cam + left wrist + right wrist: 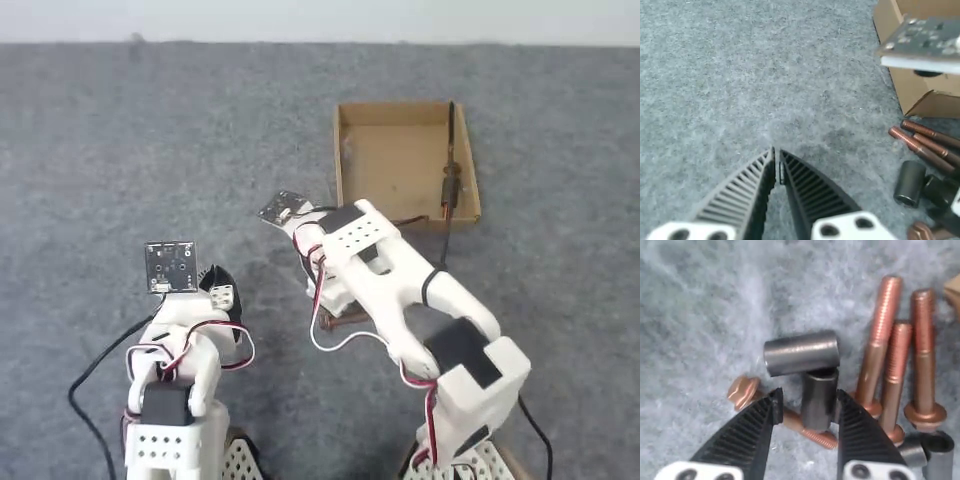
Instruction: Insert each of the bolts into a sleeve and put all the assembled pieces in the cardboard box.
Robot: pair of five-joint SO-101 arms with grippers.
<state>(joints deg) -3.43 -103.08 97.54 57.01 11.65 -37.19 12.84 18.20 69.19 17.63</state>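
Looking down from above, the right arm is bending forward over the middle of the grey mat [120, 140] and covering its own pincer, with a bit of copper peeking out beneath it. Its wrist camera is telling more: the right gripper [808, 394] is standing open, jaws either side of a dark sleeve [819, 390] that is lying across a copper bolt [742, 391]. A second sleeve [801, 352] is lying crosswise, touching its end, and three bolts [895, 365] are lying side by side just beside it. The left arm is sitting folded at the near left, the left gripper [777, 151] closed on nothing and hanging over bare mat, apart from the pile. The cardboard box [338, 150] is sitting beyond the right arm, with one slim dark-and-copper piece [449, 180] lying along its right wall. In the left wrist view, the right arm's camera board [920, 42] is blocking part of the box.
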